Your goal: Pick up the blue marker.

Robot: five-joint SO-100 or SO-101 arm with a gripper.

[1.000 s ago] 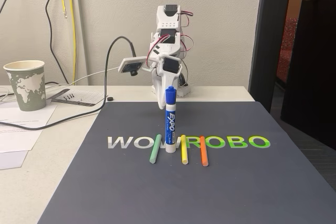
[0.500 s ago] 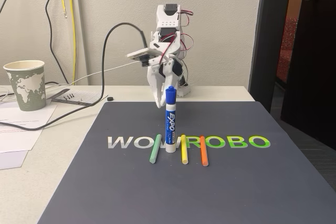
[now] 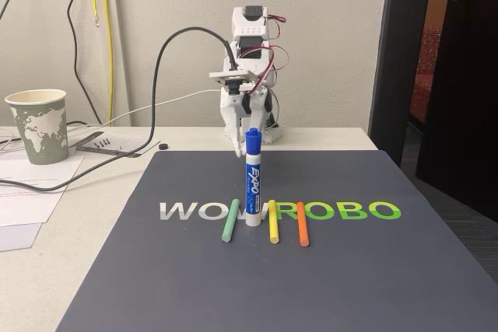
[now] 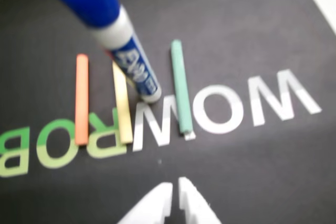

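The pincer (image 4: 175, 184) is pressed narrow, its two white fingertips (image 4: 159, 198) nearly touching in the wrist view with only a thin slit between them and nothing gripped. Beyond those tips in that view, well apart from them, the blue marker (image 4: 131, 66) stands upright on its white end on the dark mat (image 4: 252, 35), its blue cap looming large and blurred toward the camera at the upper left. In the fixed view the pincer (image 3: 240, 144) hangs behind the blue marker (image 3: 252, 184), its tips just beside the blue cap on the cap's left and at about cap height; whether they touch the cap cannot be told from there. Three thin sticks lie flat on the mat around the marker's foot: in the wrist view the green stick (image 4: 180, 85) lies just right of the marker's base, the yellow stick (image 4: 122, 103) just left of it, and the orange stick (image 4: 81, 98) further left, all with their near ends among the printed letters. In the fixed view the order is mirrored, green stick (image 3: 229, 221), yellow stick (image 3: 272, 221), orange stick (image 3: 301, 223) across the "WOWROBO" lettering. Off to the pincer's left in the fixed view, a paper cup (image 3: 36, 125) stands on the desk (image 3: 93, 192) among papers and cables
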